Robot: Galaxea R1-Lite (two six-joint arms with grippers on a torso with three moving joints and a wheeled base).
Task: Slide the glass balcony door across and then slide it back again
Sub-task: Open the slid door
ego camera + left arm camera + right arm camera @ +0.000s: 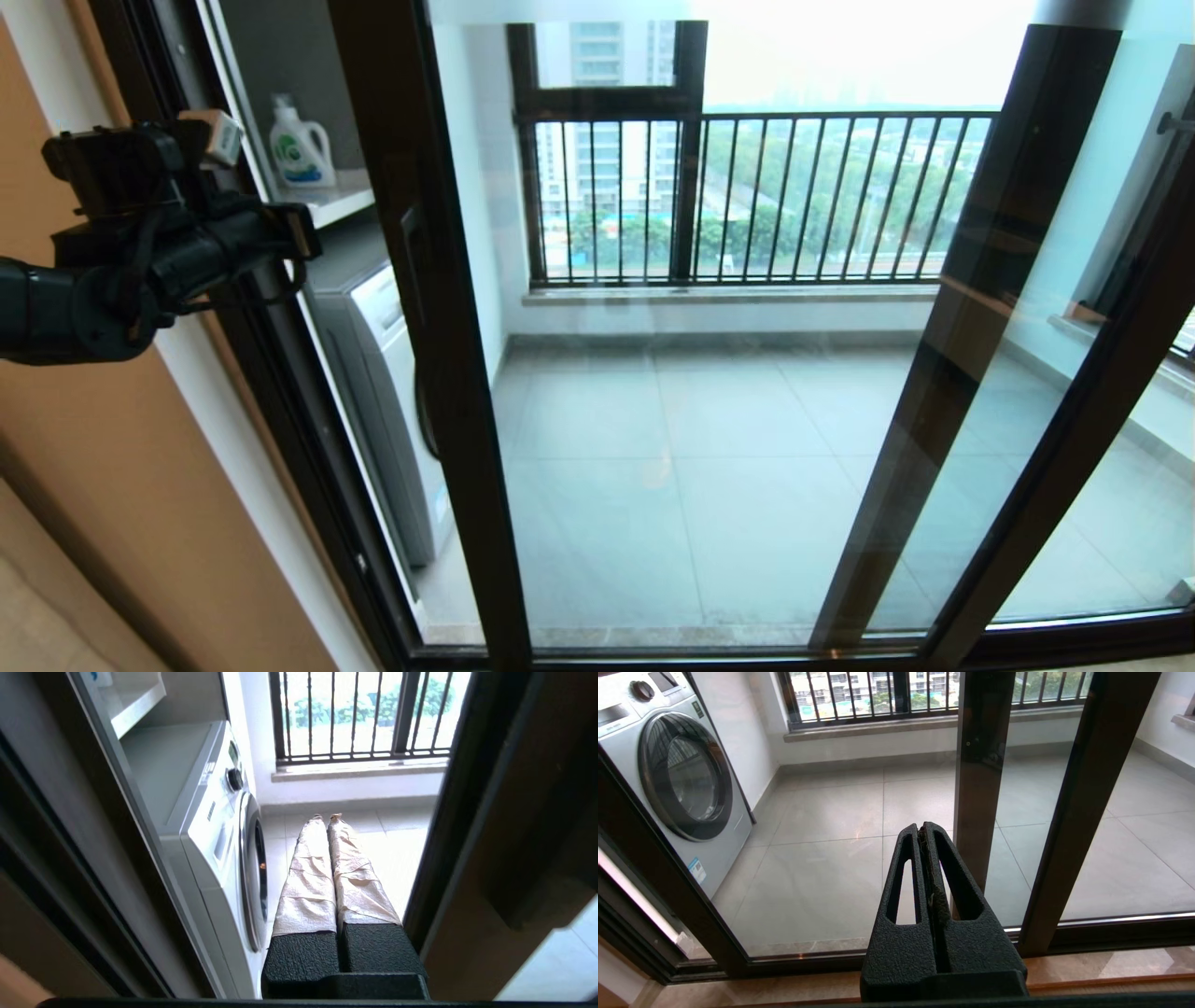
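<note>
The glass balcony door (439, 373) stands partly slid over, its dark left upright in the middle left of the head view with a short dark handle (409, 247) on it. An open gap lies between that upright and the wall-side frame (252, 373). My left gripper (301, 233) is raised at handle height and reaches into this gap. In the left wrist view it (327, 816) is shut on nothing, its taped fingers (308, 877) close beside the door's edge (467, 812). My right gripper (921, 826) is shut and empty, held low before the door's glass (822, 872).
A white washing machine (373, 392) stands just behind the gap, with a shelf and a detergent bottle (301, 149) above it. A second dark-framed glass panel (1074, 420) overlaps at the right. Beyond are the tiled balcony floor (700, 448) and a barred window (747, 196).
</note>
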